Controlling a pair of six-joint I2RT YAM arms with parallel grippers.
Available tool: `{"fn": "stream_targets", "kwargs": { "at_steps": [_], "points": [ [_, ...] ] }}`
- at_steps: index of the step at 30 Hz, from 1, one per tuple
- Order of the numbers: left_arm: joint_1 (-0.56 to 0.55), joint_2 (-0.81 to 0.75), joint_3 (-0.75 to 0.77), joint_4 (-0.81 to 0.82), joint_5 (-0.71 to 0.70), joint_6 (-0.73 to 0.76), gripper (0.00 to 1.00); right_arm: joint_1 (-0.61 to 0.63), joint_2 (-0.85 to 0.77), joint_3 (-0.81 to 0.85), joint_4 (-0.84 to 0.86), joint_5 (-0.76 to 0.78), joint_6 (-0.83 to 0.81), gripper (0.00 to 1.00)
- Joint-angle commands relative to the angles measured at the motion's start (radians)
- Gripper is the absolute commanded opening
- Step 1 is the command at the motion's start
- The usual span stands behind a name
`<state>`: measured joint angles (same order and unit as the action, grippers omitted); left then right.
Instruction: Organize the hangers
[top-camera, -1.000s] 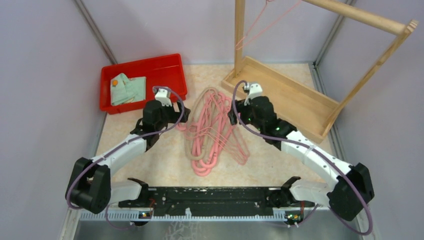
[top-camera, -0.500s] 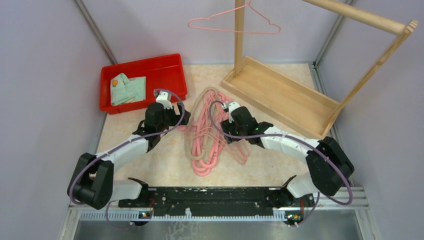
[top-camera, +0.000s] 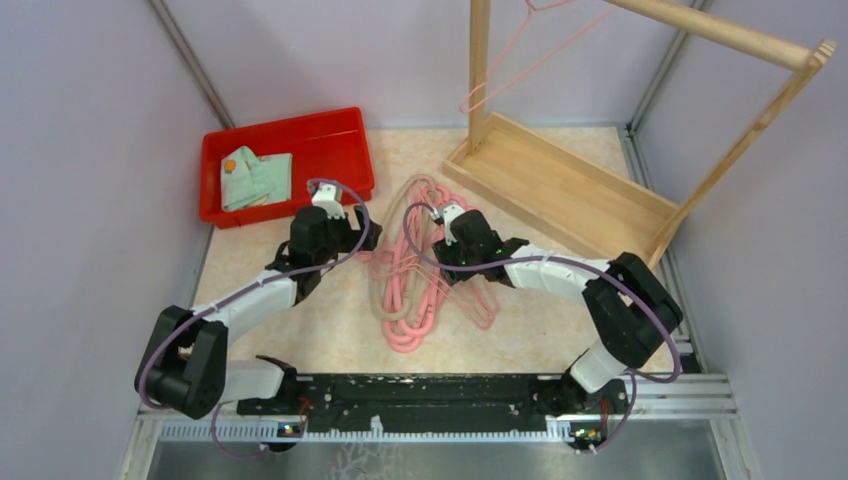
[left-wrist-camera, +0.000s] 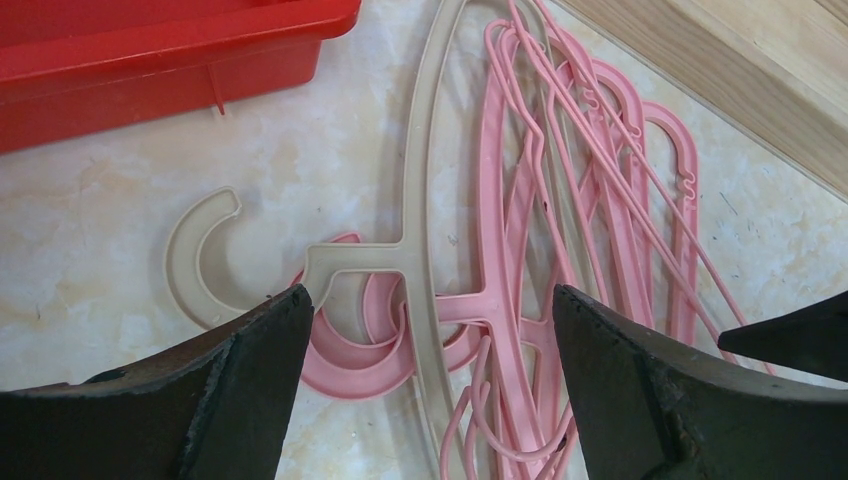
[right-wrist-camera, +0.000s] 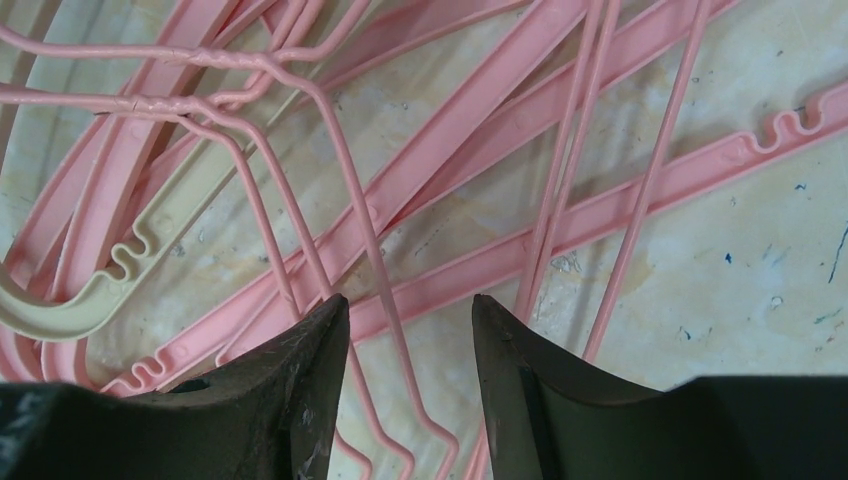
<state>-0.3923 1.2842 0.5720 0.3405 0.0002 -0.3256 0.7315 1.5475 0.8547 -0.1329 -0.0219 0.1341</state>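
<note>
The hangers (top-camera: 420, 262) lie in a tangled pile mid-table, mostly pink with a pale beige one (left-wrist-camera: 425, 200) among them. One thin pink wire hanger (top-camera: 515, 50) hangs on the wooden rack's top bar. My left gripper (top-camera: 362, 243) is wide open at the pile's left edge. In its wrist view (left-wrist-camera: 430, 310) the jaws straddle the beige hanger's neck and pink hooks. My right gripper (top-camera: 452, 262) is low over the pile's right side. It is half open (right-wrist-camera: 410, 305) and closing, with a thin pink wire hanger (right-wrist-camera: 355, 215) running between its fingertips.
A red tray (top-camera: 330, 125) holding a folded green cloth (top-camera: 255, 178) stands at the back left, close behind the left gripper. The wooden rack's base (top-camera: 560, 185) and post (top-camera: 479, 70) stand at the back right.
My right arm has swung left from beside the rack base and down onto the pile. The hung pink hanger has been swinging on the bar. The left arm has hardly moved.
</note>
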Motion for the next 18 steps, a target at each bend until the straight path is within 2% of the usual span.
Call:
{"fn": "stream_targets", "kwargs": {
  "at_steps": [1, 7, 12, 16, 18],
  "points": [
    [0.001, -0.018, -0.013, 0.019, 0.003, -0.001, 0.94, 0.011, 0.037, 0.055, 0.064, -0.002, -0.016, 0.49],
    [0.001, -0.043, -0.021, 0.015, 0.000, 0.000, 0.94, 0.012, 0.080, 0.067, 0.077, 0.008, -0.011, 0.42],
    [0.001, -0.056, -0.024, 0.003, -0.001, 0.006, 0.94, 0.012, 0.091, 0.068, 0.081, -0.001, -0.011, 0.25],
    [0.000, -0.068, -0.024, -0.008, -0.016, 0.011, 0.94, 0.011, 0.079, 0.071, 0.072, -0.030, -0.007, 0.00],
    [0.000, -0.076, -0.027, -0.010, -0.026, 0.015, 0.94, 0.011, 0.060, 0.071, 0.067, -0.040, 0.003, 0.00]
  ]
}}
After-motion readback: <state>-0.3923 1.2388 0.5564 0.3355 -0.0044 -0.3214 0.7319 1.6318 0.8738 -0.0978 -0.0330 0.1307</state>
